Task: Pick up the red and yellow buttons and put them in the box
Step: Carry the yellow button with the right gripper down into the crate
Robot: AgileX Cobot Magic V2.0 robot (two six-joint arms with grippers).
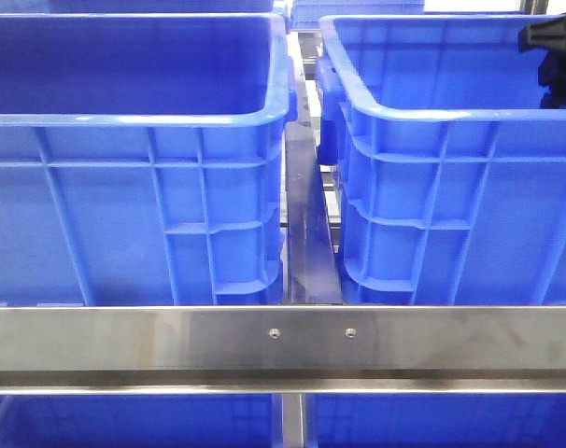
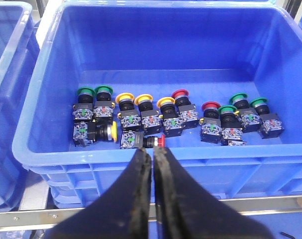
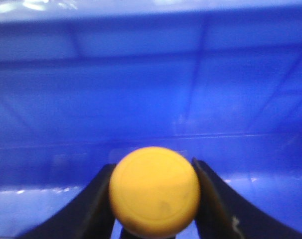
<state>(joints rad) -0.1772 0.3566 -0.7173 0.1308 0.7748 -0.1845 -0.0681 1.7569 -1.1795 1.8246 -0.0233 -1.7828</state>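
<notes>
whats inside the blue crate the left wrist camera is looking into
A row of push buttons lies on the crate floor: green-capped, yellow-capped and red-capped ones. The left gripper, jaws together, hides part of the near wall.

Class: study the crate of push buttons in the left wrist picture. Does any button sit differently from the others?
Yes. Most buttons stand cap-up in a row, but two in front lie tipped on their sides: a yellow-capped button and a red-capped button, near the crate wall closest to the shut left gripper.

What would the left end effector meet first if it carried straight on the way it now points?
Probably the blue crate's near rim, just beyond the shut left end effector; slightly higher, the red button lying on its side. Depth is unclear.
</notes>
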